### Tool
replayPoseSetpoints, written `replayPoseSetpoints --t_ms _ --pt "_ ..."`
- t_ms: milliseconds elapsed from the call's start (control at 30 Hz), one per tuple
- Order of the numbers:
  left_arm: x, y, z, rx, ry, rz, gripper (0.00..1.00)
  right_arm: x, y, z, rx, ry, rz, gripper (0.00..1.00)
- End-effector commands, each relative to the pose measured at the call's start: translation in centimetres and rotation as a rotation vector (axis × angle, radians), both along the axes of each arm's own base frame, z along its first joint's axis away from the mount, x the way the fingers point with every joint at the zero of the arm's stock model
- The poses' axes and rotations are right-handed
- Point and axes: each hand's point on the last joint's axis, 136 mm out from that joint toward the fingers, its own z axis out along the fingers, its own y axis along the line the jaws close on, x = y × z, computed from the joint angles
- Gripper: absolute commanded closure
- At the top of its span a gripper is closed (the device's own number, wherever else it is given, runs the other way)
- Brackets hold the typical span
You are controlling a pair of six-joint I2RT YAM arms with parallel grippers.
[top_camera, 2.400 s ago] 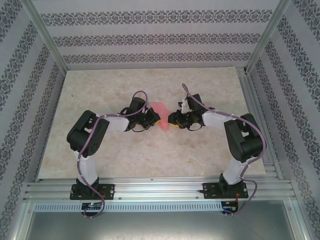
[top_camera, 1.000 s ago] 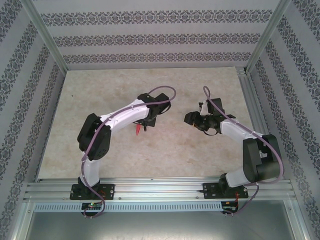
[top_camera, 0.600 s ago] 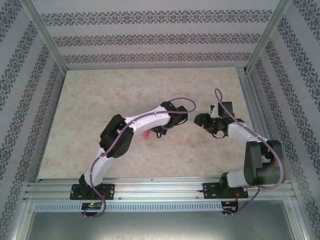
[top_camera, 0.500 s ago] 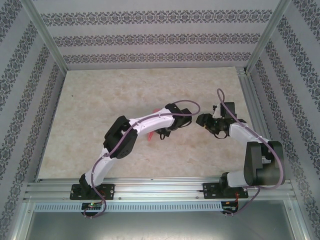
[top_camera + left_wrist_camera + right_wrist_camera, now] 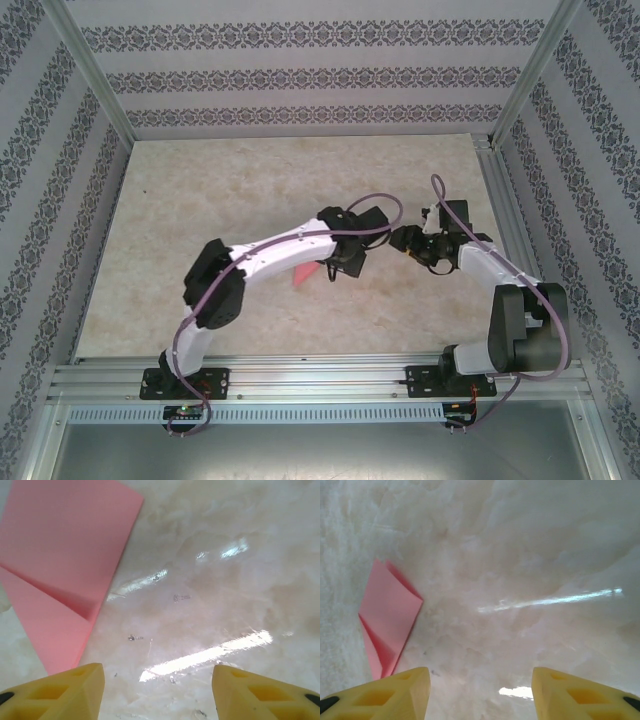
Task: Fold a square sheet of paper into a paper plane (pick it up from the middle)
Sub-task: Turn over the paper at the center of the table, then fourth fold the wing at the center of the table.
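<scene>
The paper plane [image 5: 303, 273] is pink paper folded into a narrow pointed shape with a crease, and it lies flat on the marble table. In the left wrist view the plane [image 5: 65, 565] fills the upper left, ahead of the left finger. My left gripper [image 5: 159, 672] is open just right of it, with only bare table between its yellow fingertips [image 5: 75, 690]. From above, the left gripper [image 5: 338, 268] hangs next to the plane. My right gripper [image 5: 402, 240] is open too, further right; its wrist view has the plane [image 5: 390, 620] at the left, and the gripper [image 5: 481, 675] holds nothing.
The pale marble tabletop [image 5: 200, 200] has free room at the left and the back. Aluminium frame rails [image 5: 300, 372] run along the near edge and a rail [image 5: 515, 240] along the right side. Patterned walls enclose the workspace.
My left gripper was shut on the pink paper and carried it rightward; it has now opened and the paper lies on the table. The right gripper opened wider and moved away to the right.
</scene>
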Motion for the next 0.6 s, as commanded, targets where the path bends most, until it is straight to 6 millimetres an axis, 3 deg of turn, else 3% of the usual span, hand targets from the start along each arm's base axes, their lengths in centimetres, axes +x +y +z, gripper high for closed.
replayPoseSetpoints --t_ms 0,67,133,300,567 --pt "3.2 3.2 2.2 -0.199 -0.042 0.159 0.41 0.7 4.1 1.8 0.048 -0.037 0.103 0.44" --pt "4.0 5.9 0.7 -0.285 0.01 0.244 0.37 0.7 6.5 1.8 0.047 -0.032 0.151 0.44" --pt "4.4 7.3 -0.8 -0.391 0.076 0.286 0.34 0.8 8.6 1.6 0.051 -0.025 0.18 0.44" --pt "4.7 7.5 -3.3 -0.613 0.207 0.298 0.31 0.8 13.3 0.5 0.047 -0.005 0.26 0.47" --pt "6.2 8.8 -5.5 -0.662 0.245 0.316 0.37 1.3 16.2 -1.9 0.033 0.051 0.304 0.58"
